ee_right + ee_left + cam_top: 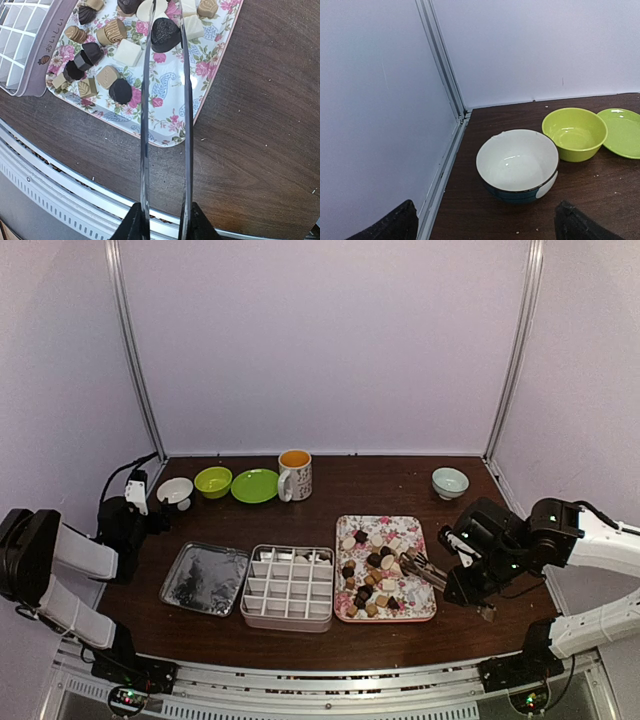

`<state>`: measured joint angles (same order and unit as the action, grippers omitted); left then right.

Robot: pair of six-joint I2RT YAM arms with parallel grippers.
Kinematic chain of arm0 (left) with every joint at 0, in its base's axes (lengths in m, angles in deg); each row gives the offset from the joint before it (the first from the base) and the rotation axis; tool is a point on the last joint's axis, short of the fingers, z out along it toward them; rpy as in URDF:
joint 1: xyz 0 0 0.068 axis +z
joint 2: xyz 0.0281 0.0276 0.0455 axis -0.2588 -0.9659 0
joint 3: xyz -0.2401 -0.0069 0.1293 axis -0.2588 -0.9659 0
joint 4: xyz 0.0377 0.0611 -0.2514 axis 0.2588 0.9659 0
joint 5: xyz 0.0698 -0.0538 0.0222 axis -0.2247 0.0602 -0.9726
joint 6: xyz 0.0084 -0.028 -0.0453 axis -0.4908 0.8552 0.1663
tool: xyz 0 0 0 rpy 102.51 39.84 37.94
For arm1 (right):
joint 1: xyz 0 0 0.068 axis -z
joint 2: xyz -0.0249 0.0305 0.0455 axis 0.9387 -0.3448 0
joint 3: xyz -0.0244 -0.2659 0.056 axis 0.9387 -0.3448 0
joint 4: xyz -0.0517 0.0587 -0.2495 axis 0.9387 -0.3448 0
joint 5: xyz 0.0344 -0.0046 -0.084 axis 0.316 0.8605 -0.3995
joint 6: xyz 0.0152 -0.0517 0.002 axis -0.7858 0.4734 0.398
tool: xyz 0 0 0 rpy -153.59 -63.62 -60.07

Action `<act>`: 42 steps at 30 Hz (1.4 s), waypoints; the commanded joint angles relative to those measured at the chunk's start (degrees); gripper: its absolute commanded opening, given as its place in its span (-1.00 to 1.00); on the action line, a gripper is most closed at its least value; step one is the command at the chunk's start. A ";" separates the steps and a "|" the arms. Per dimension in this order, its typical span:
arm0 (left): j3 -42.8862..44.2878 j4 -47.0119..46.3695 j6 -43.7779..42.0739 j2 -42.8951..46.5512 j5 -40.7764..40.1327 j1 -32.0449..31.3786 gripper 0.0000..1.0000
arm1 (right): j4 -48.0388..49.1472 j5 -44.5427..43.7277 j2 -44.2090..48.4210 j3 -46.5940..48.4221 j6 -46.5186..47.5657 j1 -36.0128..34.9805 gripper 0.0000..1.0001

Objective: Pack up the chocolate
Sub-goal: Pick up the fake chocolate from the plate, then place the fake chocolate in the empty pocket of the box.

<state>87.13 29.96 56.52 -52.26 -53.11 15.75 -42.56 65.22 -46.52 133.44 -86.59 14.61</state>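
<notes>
The chocolate (378, 575) is a scatter of dark, tan and cream pieces on the pink floral tray (420, 608); the right wrist view shows them close up (111, 32). My right gripper (165, 220) is shut on thin metal tongs (145, 100), at the tray's right side (428, 570). The tong arms reach out over the tray. A dark heart-shaped piece (165, 34) sits between them near the tips; I cannot tell if it is pinched. My left gripper (485, 225) is open at the back left, just short of a white bowl (517, 162).
A white divided box (289, 586) stands left of the tray, with a shiny metal lid (205, 578) further left. Along the back are a green bowl (213, 481), green plate (255, 485), mug (295, 475) and pale blue bowl (450, 482). The left wall (380, 125) is close.
</notes>
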 commanded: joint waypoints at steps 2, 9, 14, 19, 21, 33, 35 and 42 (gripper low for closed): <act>1.25 -2.98 0.35 -0.07 -0.11 0.30 0.95 | 0.31 -1.83 1.29 1.39 0.03 0.26 -0.43; 1.25 -3.01 0.35 -0.07 -0.11 0.39 0.95 | 3.86 -0.86 1.10 4.33 1.31 0.21 -0.43; 1.25 -3.04 0.35 -0.06 -0.11 0.39 0.96 | 5.93 0.14 -2.34 8.10 2.61 0.24 -0.44; 1.25 -2.98 0.35 -0.07 -0.09 0.34 0.95 | 8.25 1.01 -4.44 10.78 3.73 0.23 -0.45; 1.25 -2.98 0.37 -0.07 -0.08 0.38 0.96 | 9.72 0.81 -5.31 11.89 4.01 0.23 -0.44; 1.25 -2.98 0.36 -0.07 -0.08 0.38 0.96 | 18.84 2.81 -11.96 14.23 4.47 0.24 -0.46; 1.25 -2.97 0.35 -0.07 -0.07 0.38 0.95 | 19.11 2.66 -12.52 14.11 4.63 0.25 -0.47; 1.25 -2.96 0.35 -0.02 -0.07 0.34 0.96 | 20.40 2.61 -13.51 14.17 5.01 0.29 -0.47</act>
<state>87.13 29.96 56.52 -52.26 -53.11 15.75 -24.97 67.91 -59.48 145.73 -82.66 14.63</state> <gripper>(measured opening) 0.977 0.269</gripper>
